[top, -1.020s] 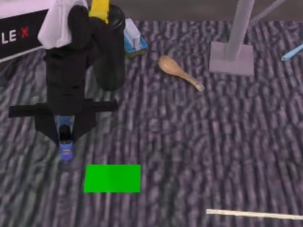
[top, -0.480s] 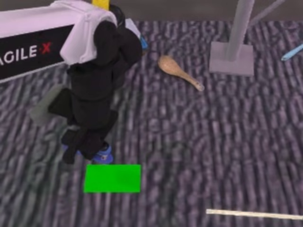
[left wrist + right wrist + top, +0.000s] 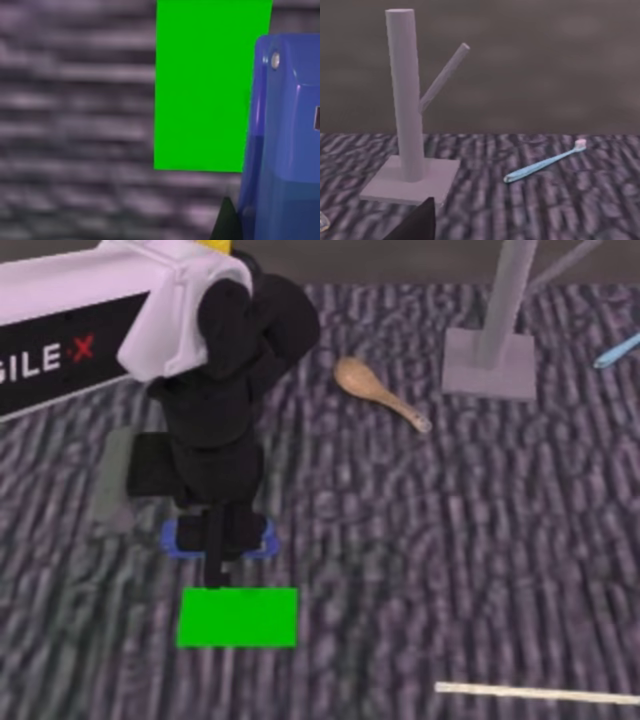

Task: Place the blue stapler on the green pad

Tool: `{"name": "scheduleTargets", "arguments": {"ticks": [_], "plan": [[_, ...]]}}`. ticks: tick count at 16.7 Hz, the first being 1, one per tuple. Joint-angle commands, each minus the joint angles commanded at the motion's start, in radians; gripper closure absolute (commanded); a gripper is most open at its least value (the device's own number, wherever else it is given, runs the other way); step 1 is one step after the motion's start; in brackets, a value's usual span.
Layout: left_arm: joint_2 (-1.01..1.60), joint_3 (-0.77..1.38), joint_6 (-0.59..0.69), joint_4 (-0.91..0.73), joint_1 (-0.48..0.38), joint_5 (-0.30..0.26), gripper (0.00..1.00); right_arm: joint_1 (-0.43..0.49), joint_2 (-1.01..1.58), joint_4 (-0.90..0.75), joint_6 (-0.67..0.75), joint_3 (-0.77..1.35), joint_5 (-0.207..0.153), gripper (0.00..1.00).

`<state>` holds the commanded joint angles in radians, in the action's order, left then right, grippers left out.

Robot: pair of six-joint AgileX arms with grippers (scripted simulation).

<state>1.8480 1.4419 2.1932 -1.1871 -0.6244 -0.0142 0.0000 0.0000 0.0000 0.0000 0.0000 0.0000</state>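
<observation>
The stapler (image 3: pixel 258 537) is held crosswise in the left gripper (image 3: pixel 217 540), clamped at its middle, just beside the far edge of the pad (image 3: pixel 237 617) and not yet over it. It is judged rigid, light and smooth-shelled, so a mid-body grip suits best. The right gripper is not seen in the top view.
</observation>
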Motion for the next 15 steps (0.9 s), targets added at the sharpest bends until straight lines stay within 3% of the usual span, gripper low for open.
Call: {"name": "scheduleTargets", "arguments": {"ticks": [7, 15], "plan": [[0.007, -0.010, -0.002, 0.014, 0.007, 0.001, 1.00, 0.000, 0.000, 0.000, 0.000, 0.000, 0.000, 0.00], [0.100, -0.231, -0.011, 0.336, 0.009, -0.001, 1.00, 0.000, 0.000, 0.000, 0.000, 0.000, 0.000, 0.00]]}}
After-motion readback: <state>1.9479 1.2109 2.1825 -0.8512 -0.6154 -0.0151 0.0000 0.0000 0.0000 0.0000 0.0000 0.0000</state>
